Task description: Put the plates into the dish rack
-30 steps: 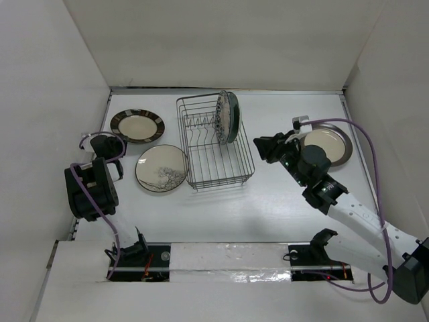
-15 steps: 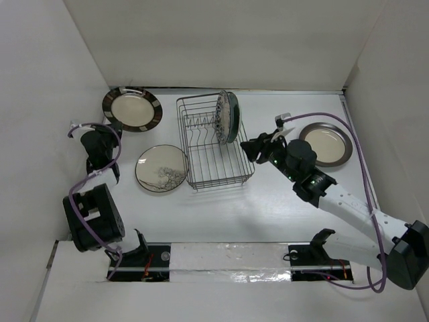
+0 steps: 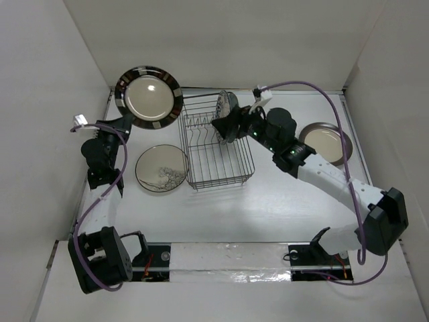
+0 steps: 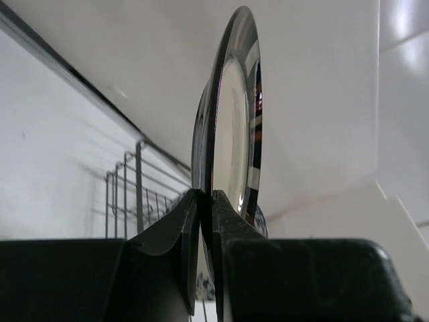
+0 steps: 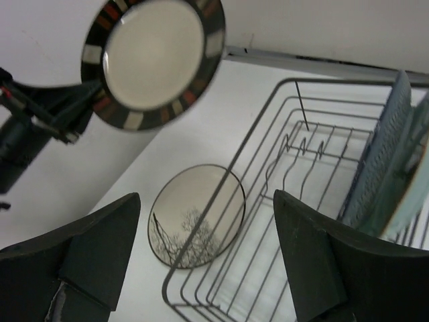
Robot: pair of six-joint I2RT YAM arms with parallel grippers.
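Cream with a dark rim, the plate (image 3: 148,96) is roughly flat, face up, clear of the desk (image 3: 281,201), clenched in the left hand (image 3: 127,120) beside the dish rack (image 3: 201,180), while the right hand (image 3: 224,126) hangs released over the rack near two slotted plates (image 3: 226,106).

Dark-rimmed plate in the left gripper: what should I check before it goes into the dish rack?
1. Grip: left gripper shut on the dark-rimmed plate at its edge: ok.
2. Lift: plate off the table: ok.
3. Free tines in the dish rack: ok, near rows bare.
4. Standing: two racked plates upright at the far end: ok.
5. Path clear: probably not ok, the open right gripper hangs over the rack.
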